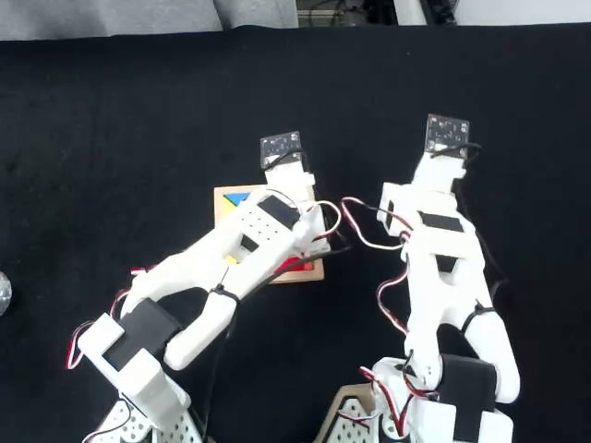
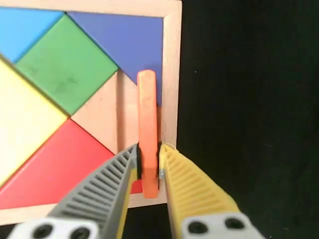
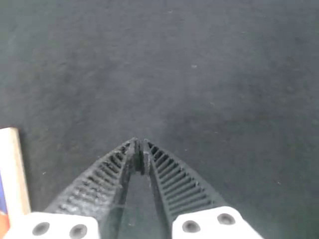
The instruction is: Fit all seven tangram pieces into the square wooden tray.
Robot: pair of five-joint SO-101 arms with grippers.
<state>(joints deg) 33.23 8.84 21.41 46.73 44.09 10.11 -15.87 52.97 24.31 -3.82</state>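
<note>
The square wooden tray (image 1: 223, 192) lies near the middle of the black tabletop (image 1: 111, 138). The left arm (image 1: 222, 268) stretches across the tray from the near left corner.

In the left wrist view, the left gripper (image 2: 148, 152) pinches an orange piece (image 2: 147, 109) by one end. The piece stands on its thin edge, just inside one wall of the tray (image 2: 172, 74) and running along it. It sits over a bare patch of tray floor (image 2: 99, 119) next to that wall. Whether its far end touches the floor cannot be told.

Five pieces lie flat in the tray:
- a light blue triangle (image 2: 25, 27)
- a green square (image 2: 65, 74)
- a dark blue triangle (image 2: 124, 40)
- a yellow triangle (image 2: 25, 124)
- a red triangle (image 2: 60, 164)

The bare patch lies between the green square, the red triangle and the dark blue triangle.

The right arm (image 1: 443, 249) stands to the right of the tray, apart from it. The right gripper (image 3: 139, 149) is pressed together with nothing between its fingers, over bare tabletop. One wooden edge of the tray (image 3: 11, 169) is just beside it.
</note>
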